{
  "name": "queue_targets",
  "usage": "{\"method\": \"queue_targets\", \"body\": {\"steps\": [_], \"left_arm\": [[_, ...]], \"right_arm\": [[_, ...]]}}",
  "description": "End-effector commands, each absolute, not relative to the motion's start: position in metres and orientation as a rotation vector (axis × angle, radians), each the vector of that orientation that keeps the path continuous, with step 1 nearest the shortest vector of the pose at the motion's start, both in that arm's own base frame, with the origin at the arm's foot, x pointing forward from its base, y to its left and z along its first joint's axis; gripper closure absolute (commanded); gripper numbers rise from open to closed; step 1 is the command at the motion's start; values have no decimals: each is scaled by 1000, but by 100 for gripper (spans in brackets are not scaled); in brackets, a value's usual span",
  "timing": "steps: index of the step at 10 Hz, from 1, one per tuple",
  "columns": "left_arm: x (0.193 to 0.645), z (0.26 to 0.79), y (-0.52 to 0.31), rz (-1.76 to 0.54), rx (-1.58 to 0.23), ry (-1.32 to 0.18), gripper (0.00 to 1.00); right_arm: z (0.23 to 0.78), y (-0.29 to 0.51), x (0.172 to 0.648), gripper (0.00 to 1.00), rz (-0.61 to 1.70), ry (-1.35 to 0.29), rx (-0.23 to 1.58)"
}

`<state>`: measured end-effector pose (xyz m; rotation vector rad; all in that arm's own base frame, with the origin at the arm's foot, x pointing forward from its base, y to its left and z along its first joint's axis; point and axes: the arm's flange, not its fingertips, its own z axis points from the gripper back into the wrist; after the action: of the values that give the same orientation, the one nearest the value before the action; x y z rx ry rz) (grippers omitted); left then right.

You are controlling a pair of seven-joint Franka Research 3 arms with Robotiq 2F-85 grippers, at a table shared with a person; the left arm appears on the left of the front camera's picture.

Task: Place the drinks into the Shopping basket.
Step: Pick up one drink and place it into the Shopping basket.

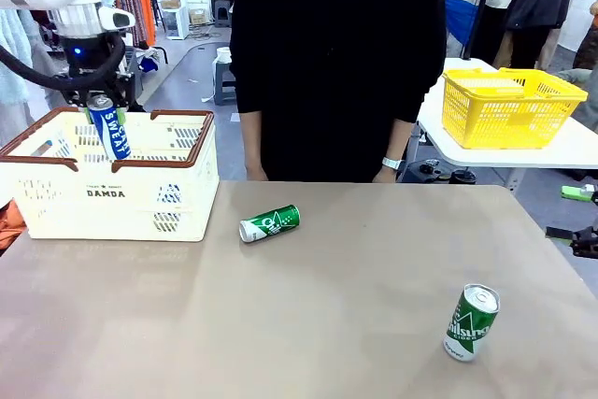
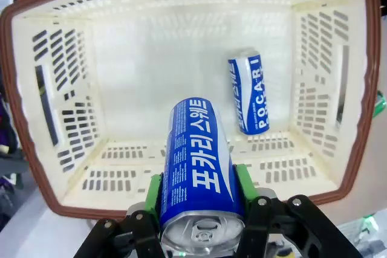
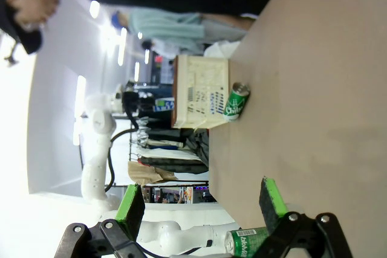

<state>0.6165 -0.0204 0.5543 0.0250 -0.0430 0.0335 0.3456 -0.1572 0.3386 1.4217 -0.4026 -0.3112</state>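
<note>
The cream Shopping basket sits directly under the left gripper with its open mouth up, so a can only has to go straight down. That gripper is clenched on a blue Pocari can. Its green pads press either side of the body near the silver top, and the can hangs base-first and slightly tilted, with its lower part already below the brown rim. Gripping the top end probably lets the body enter the basket ahead of the fingers. A second blue can lies on the basket floor beyond the held can's tip and off to one side, leaving bare floor below the gripper. The right gripper is released, its jaws spread wide with nothing between them, and hovers high by the table's edge. A standing green can is near it, and a green can on its side lies well ahead of it, just beside the basket. The table is a plain tan matte top. Across it stands a person in black. A yellow mesh basket rests on a white table further back, on the right gripper's side.
</note>
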Motion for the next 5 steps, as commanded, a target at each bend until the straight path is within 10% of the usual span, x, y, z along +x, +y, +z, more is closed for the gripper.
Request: {"method": "queue_targets", "body": {"steps": [1, 5], "left_arm": [[600, 577, -26, 27, 29, -81, 100], [619, 519, -25, 1, 65, -54, 100]], "right_arm": [[344, -158, 345, 0, -316, -380, 1420], [344, -158, 345, 0, -316, -380, 1420]]}}
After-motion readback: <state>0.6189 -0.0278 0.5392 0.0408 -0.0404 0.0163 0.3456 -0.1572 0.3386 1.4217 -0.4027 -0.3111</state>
